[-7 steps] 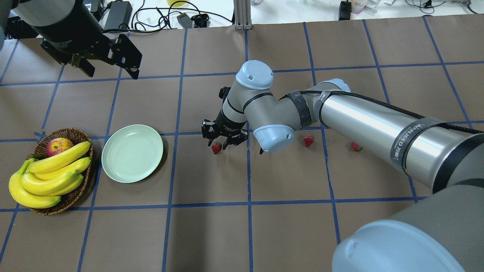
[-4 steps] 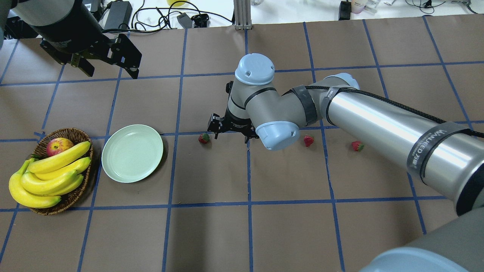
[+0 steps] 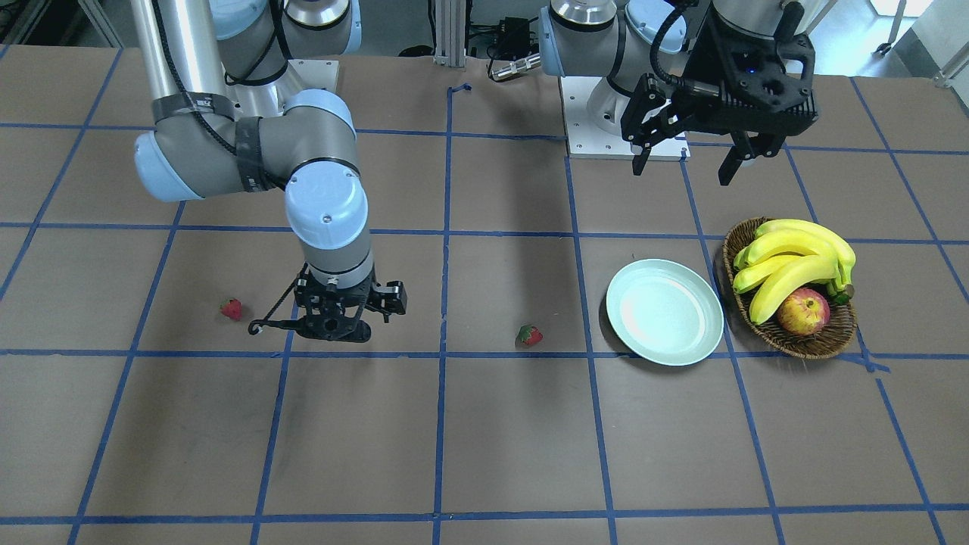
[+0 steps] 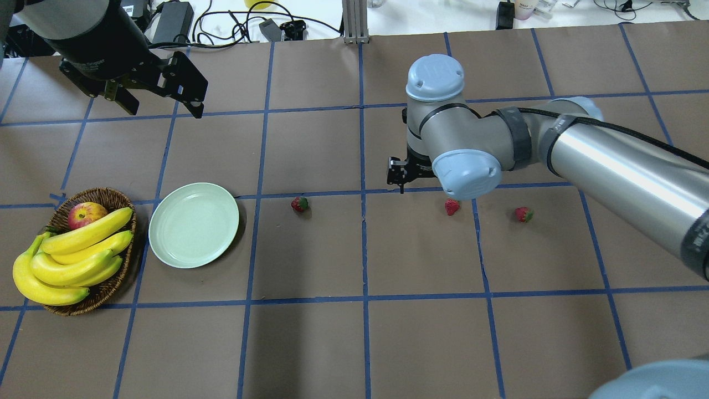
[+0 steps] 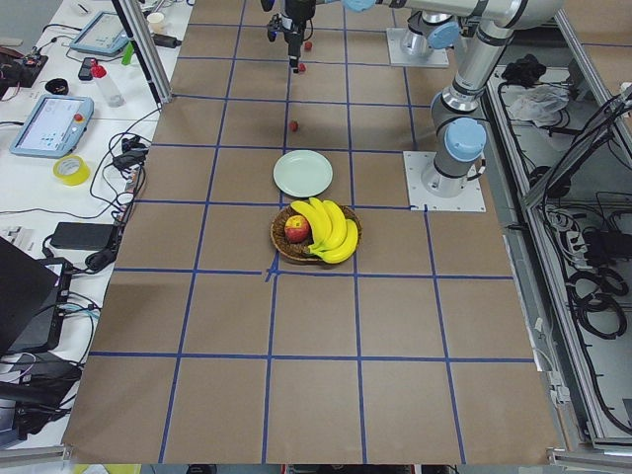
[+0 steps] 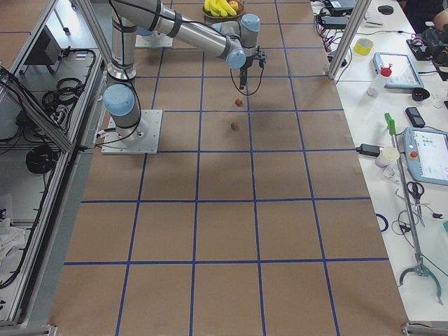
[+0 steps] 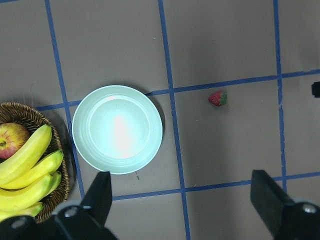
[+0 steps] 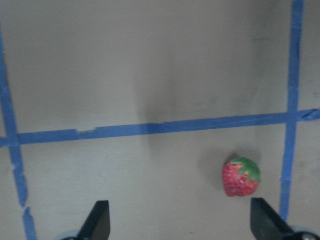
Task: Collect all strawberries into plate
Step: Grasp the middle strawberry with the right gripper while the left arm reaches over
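Note:
Three strawberries lie on the brown table: one [image 4: 299,204] right of the plate [image 4: 194,225], one [image 4: 452,207] in the middle, one [image 4: 523,214] furthest right. The pale green plate holds nothing. My right gripper [image 4: 407,180] hangs open and empty between the first two strawberries, just behind their line. Its wrist view shows one strawberry [image 8: 241,176] below, between the fingers [image 8: 97,220]. My left gripper [image 4: 155,94] is open and empty, high over the table's far left. Its wrist view shows the plate [image 7: 117,129] and the nearest strawberry [image 7: 218,98].
A brown wicker basket [image 4: 105,197] with bananas [image 4: 77,249] and an apple [image 4: 86,213] stands just left of the plate. Cables and power bricks lie beyond the table's far edge. In the front-facing view my right wrist [image 3: 325,219] hides the middle strawberry.
The strawberry that was between my right gripper's fingers has shifted left toward the plate and lies on the table. My right gripper has moved right, away from it. The left arm has not moved.

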